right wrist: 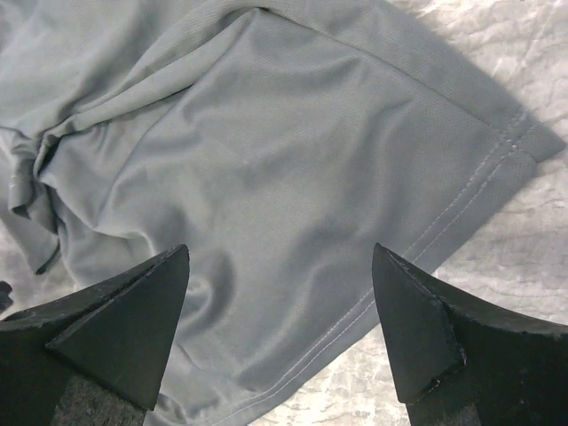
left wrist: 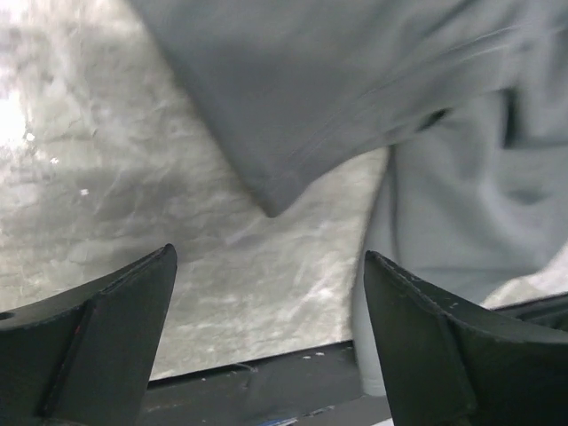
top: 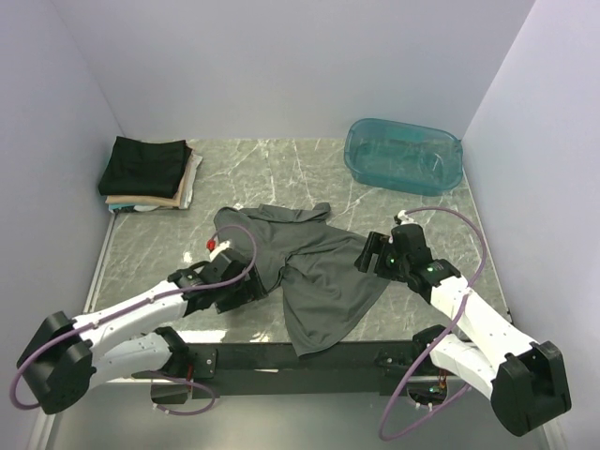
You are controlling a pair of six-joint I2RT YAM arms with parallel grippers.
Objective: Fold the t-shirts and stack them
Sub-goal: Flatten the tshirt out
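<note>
Far left, folded t-shirts [top: 148, 173] are stacked. The grey t-shirt [top: 314, 272] lies crumpled, not yet folded. The left hand [left wrist: 269, 256] and right hand [right wrist: 280, 249] are open, empty.

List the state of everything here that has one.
Grey shirt, unfolded and crumpled.
Shirt stack, folded, black on top.
Tub, upright.
Left gripper, open, holding nothing.
Right gripper, open, holding nothing.
</note>
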